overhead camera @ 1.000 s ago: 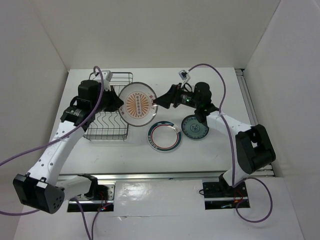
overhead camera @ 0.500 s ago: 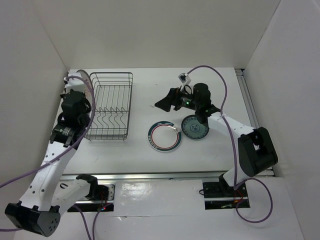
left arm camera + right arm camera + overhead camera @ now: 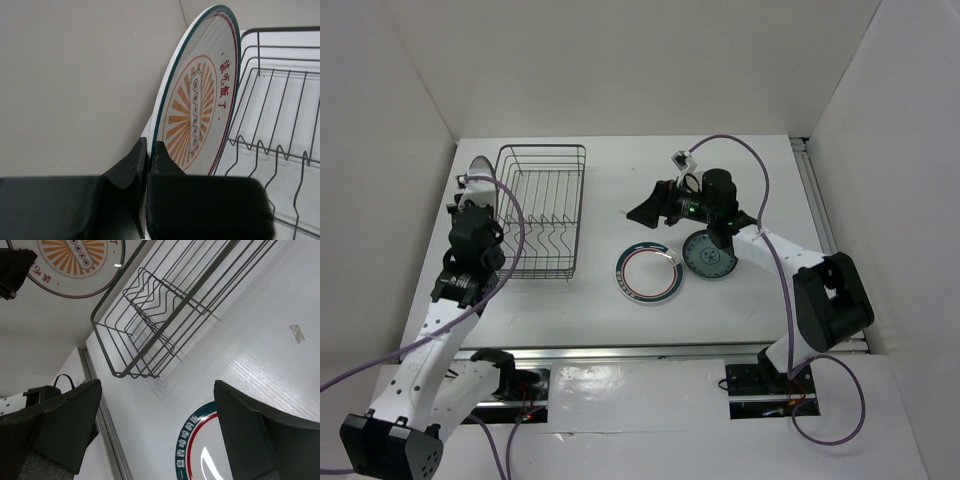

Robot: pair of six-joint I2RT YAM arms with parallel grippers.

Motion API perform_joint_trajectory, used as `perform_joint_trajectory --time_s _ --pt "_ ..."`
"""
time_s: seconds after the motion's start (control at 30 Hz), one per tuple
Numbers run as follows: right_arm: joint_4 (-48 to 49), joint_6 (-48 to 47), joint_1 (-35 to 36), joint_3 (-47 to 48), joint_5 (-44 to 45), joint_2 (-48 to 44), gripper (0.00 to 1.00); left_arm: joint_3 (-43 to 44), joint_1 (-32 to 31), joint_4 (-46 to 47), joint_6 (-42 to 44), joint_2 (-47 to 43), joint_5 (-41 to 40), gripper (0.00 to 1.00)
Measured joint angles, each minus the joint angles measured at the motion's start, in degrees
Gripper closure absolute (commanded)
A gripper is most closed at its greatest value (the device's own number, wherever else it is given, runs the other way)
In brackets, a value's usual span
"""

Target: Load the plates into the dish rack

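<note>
Left hand (image 3: 147, 150) of mine pinches the orange plate (image 3: 200, 105) by its rim, on edge at the dish rack's (image 3: 542, 215) nine o'clock, seemingly outside the wires. My right hand (image 3: 642, 210) hangs spread at twelve o'clock of the red-and-teal plate (image 3: 649, 273).

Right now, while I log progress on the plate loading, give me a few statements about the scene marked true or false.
1. The left gripper is shut on the orange-patterned plate. True.
2. That plate stands inside the dish rack. False: it is held on edge just outside the rack's left side.
3. The right gripper is open and empty. True.
4. The ringed plate is stacked on the blue-green plate. False: they lie side by side on the table.
5. The dish rack holds no plate. True.
</note>
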Motion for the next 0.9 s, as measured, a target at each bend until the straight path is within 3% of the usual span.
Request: perform_joint_trajectory --time_s 0.77,0.8,0.9 --pt "-0.07 0.0 0.11 -0.02 -0.02 -0.24 0.0 -1.84 0.07 2.54 -0.48 7.26 1.84 1.0" --pt "-0.04 0.02 0.11 -0.02 -0.02 -0.28 0.0 -1.84 0.09 2.45 -0.72 7.39 1.81 0.93" --pt "-0.04 0.02 0.11 -0.04 -0.02 -0.42 0.0 -1.84 0.17 1.95 -1.84 8.04 1.75 0.93"
